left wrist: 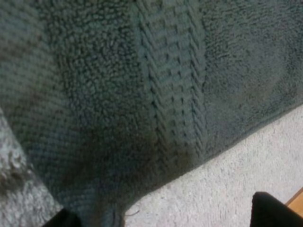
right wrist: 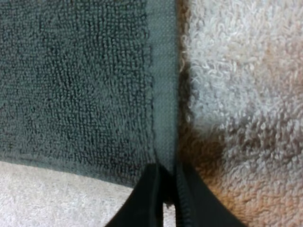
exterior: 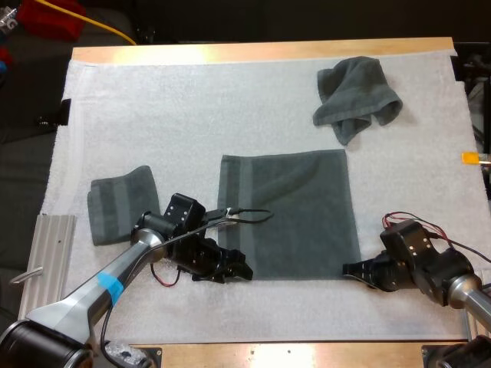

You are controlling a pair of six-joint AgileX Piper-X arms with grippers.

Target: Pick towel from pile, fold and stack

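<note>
so there's a white fuzzy mat (exterior: 192,115) covering most of the wooden desk (exterior: 253,52), and three dark grey-green terry towels on it. the flat towel (exterior: 295,215) is spread out roughly square in the middle of the mat, with a smoother woven band running down its left side. up close that band looks like a herringbone rib between fields of loopy pile.

the crumpled towel (exterior: 357,96) sits bunched up near the far right corner of the mat, well apart from the flat one. the folded towel (exterior: 121,203) is a neat little rectangle off to the left, with the same band visible across it.

the left tool (exterior: 244,270) is down at the flat towel's near left corner. its black fingers (left wrist: 272,213) are spread wide. the corner of the cloth lies just beside one of them, and the other is over bare mat.

the right tool (exterior: 349,270) is at the near right corner, and its fingers (right wrist: 144,203) are pressed together, pinching the thin flat hem of the flat towel right at the edge. the rest of the towel lies flat on the mat.

there's also a grooved metal plate (exterior: 50,253) by the desk's near left edge, beside the mat.
</note>
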